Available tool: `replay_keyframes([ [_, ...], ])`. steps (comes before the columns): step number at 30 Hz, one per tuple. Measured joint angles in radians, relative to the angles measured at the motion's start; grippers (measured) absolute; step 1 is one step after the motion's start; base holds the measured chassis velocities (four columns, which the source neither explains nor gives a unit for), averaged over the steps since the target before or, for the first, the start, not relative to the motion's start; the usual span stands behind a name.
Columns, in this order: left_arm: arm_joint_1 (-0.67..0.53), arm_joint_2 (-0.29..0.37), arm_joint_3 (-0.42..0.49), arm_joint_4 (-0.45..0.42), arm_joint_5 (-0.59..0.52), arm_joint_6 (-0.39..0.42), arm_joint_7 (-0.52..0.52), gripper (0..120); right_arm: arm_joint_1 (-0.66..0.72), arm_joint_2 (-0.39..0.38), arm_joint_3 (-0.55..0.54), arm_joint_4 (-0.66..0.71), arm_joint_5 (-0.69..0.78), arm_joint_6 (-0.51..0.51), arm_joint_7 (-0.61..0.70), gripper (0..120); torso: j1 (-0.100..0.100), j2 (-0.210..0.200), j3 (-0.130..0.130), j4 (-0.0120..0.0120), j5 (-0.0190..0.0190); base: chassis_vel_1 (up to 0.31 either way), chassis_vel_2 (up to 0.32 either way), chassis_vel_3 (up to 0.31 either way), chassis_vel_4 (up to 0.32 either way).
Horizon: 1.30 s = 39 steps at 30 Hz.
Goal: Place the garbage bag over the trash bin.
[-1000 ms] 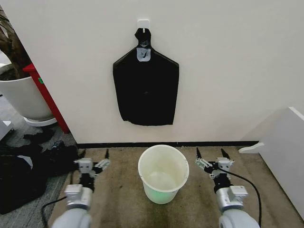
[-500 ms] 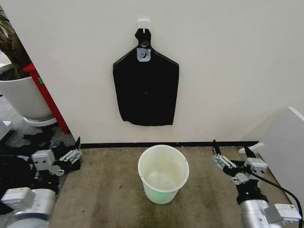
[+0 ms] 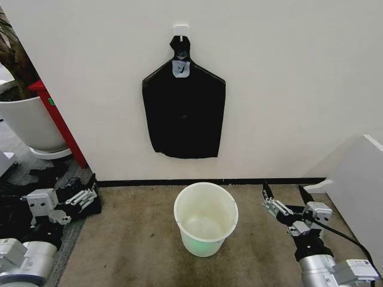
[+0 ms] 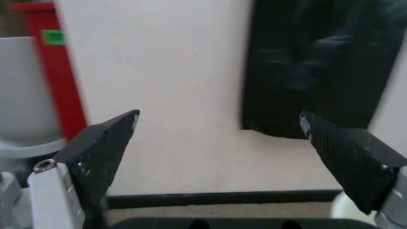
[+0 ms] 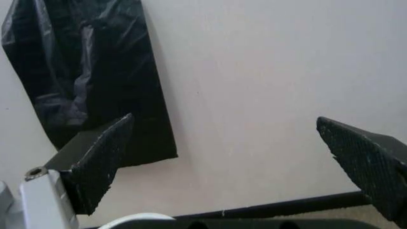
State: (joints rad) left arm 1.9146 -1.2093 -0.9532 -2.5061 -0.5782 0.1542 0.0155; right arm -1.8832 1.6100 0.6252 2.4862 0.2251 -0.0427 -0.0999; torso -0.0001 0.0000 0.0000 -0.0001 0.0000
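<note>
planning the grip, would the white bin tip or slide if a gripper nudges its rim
Probably both. The trash bin looks thin, translucent and empty, so likely light. It tapers to a narrower base, so a rim push may tip it; the carpet might resist sliding.

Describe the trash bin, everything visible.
The trash bin is a small round white plastic bucket, slightly tapered toward the base, translucent with a greenish tint low on the wall. It stands upright on the brown carpet, mouth open, nothing visible inside and no bag over its rim. It sits just before the wall, below the black bundle of bags hanging from a hook. The left gripper and right gripper flank it, neither touching it.
</note>
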Motion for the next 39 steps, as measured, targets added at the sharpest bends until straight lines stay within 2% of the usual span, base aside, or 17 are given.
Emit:
replay_keyframes([
  [12, 0.021, -0.005, 0.004, 0.004, 0.006, -0.047, 0.016, 100, 0.005, -0.001, -0.002, -0.003, -0.006, 0.004, 0.0, 100, 0.0, 0.0, 0.0, 0.0001, 0.0, 0.0, 0.0, 0.0, 0.0],
  [19, 0.032, -0.017, -0.003, 0.005, 0.06, -0.049, 0.011, 100, 0.007, -0.001, -0.003, -0.01, -0.006, 0.01, -0.001, 100, 0.0, 0.0, 0.0, 0.0003, 0.0001, 0.0, 0.0, 0.0, 0.0],
  [39, 0.032, -0.01, -0.012, 0.006, 0.086, -0.044, 0.004, 100, 0.011, -0.002, -0.006, -0.023, -0.009, 0.022, -0.011, 100, 0.0, 0.0, 0.0, 0.0001, 0.0, 0.0, 0.0, 0.0, 0.0],
])
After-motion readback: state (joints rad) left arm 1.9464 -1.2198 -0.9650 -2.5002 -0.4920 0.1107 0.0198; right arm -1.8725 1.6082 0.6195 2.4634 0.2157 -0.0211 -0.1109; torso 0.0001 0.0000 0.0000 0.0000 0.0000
